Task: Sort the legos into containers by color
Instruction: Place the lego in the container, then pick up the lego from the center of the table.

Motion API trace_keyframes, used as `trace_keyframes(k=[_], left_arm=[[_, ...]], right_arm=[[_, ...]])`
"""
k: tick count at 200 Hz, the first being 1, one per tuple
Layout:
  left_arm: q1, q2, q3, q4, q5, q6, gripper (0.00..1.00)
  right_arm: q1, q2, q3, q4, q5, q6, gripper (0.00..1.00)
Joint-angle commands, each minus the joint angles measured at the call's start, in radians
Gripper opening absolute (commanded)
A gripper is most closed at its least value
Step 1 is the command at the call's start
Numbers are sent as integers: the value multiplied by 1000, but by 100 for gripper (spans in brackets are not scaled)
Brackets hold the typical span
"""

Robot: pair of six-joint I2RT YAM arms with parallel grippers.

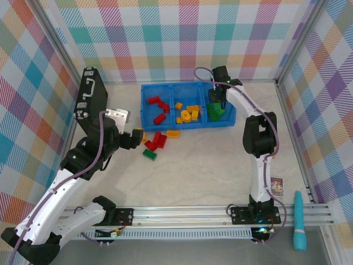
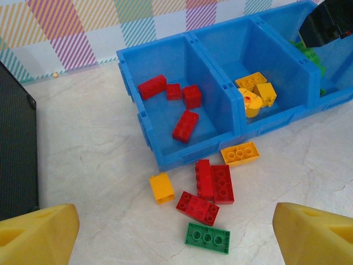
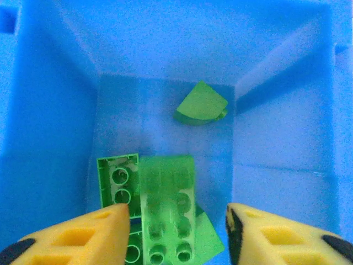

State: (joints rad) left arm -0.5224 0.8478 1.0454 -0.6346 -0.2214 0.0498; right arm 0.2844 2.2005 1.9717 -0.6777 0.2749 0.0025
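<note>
Legos (image 1: 156, 141): a loose cluster lies on the bench (image 1: 193, 165) just in front of the blue bin (image 1: 144, 107): several reds, a flat green brick (image 2: 207, 238), a yellow block (image 2: 162, 187), an orange plate (image 2: 240, 153). Your left end effector (image 1: 142, 136) hovers beside them, fingers wide apart, empty. In the bin: reds left, yellow-orange middle, greens right. Your right end effector (image 3: 177, 220) sits over the green compartment, fingers parted; a blurred green brick (image 3: 167, 187) shows between them, clear of one finger.

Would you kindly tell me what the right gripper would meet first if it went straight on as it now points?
Probably the blurred green brick just beyond the open right gripper, over other green bricks in a compartment of the blue bin; its depth is unclear.
</note>
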Motion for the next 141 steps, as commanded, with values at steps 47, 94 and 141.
trace_keyframes(k=[47,94,141], left_arm=[[-7,-33,25,-21,16,9,90],[-7,-61,22,-17,25,8,90],[-7,-89,22,-25,30,8,90]], right_arm=[[9,-260,-130,-46,-18,-22,55],[203,-506,-325,-4,-87,-152,59],[433,-542,-386,-38,-225,-82,62]])
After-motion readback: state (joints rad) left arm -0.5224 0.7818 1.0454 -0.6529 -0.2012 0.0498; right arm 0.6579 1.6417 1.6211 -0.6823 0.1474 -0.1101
